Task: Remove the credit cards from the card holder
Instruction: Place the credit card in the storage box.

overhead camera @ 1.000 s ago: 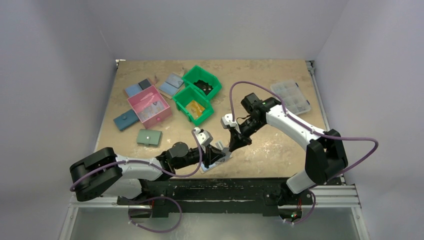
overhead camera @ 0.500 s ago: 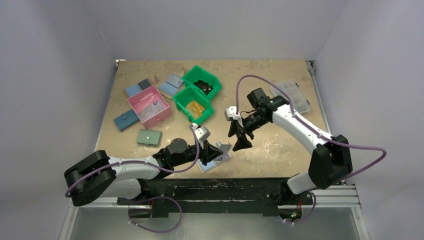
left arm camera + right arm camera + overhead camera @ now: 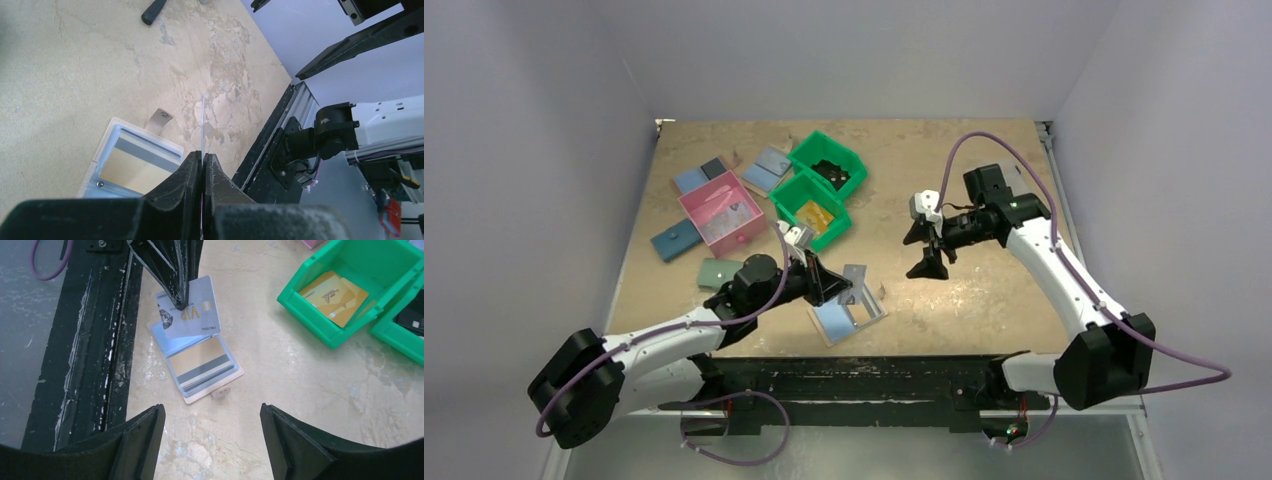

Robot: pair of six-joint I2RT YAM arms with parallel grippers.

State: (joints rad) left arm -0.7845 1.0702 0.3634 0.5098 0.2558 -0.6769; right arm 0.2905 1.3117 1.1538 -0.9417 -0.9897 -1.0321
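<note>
Left gripper (image 3: 181, 304) pinches silver card (image 3: 192, 315), lifted above holder (image 3: 167, 346); right gripper (image 3: 921, 255) open, empty. Tan card (image 3: 202, 362) left in slot.

Two green bins (image 3: 852, 160), one pink box (image 3: 746, 236), one open card holder (image 3: 202, 365), one silver card (image 3: 197, 310)

Bright, even, diffuse light from above fills all 3 views, leaving only faint soft shadows on the counter (image 3: 984, 300), while the left gripper (image 3: 202, 159) and right gripper (image 3: 211, 410) look slightly soft-focused close to their wrist cameras.
</note>
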